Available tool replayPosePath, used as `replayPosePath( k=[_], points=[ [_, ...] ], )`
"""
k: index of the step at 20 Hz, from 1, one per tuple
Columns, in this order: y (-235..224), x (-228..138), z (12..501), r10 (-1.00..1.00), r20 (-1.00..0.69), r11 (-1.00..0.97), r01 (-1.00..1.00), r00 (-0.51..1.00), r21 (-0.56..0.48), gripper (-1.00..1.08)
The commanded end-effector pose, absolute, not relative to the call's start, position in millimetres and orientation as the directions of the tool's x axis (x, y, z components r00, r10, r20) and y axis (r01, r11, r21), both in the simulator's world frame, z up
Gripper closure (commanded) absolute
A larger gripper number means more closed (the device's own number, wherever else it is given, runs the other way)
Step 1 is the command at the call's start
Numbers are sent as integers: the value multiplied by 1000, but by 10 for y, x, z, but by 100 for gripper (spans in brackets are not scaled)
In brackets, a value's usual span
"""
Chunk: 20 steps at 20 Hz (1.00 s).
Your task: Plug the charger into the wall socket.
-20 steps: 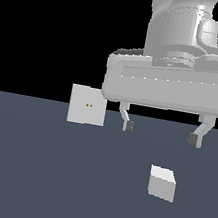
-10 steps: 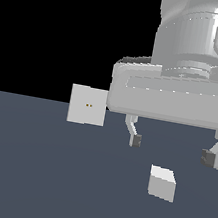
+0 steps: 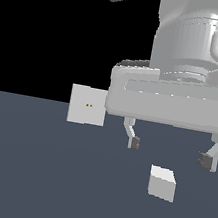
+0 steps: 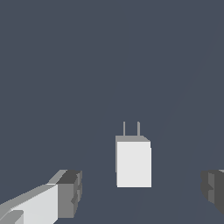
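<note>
The charger (image 3: 162, 182) is a small white-grey block lying on the dark floor; in the wrist view the charger (image 4: 133, 162) shows two thin prongs at one end. My gripper (image 3: 170, 153) hangs open just above it, one dark-padded finger on each side and nothing between them. In the wrist view the gripper (image 4: 142, 192) frames the block with wide gaps. The wall socket (image 3: 87, 105) is an upright white square panel with two tiny orange dots, standing farther back toward the exterior view's left, partly covered by the hand's body.
A flat dark grey-blue floor (image 3: 27, 178) fills the lower half of the exterior view, under a black background. The bulky hand and arm fill the upper right of that view.
The gripper has come down and toward the camera, looming larger, and its fingers now straddle the space above the charger. Charger and socket have not moved.
</note>
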<state>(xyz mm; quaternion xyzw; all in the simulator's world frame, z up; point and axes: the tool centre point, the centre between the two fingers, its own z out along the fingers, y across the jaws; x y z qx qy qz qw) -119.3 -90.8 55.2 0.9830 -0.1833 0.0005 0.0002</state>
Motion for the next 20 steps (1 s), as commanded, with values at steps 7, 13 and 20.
replayPosePath(
  k=[7, 13, 20],
  points=[
    [-904, -1198, 212, -360, 0, -933, -360, 933, 0, -92],
    [-903, -1192, 118, -359, 0, -933, -359, 933, 0, -92],
    [-903, -1192, 118, -359, 0, -933, -359, 933, 0, 108]
  ],
)
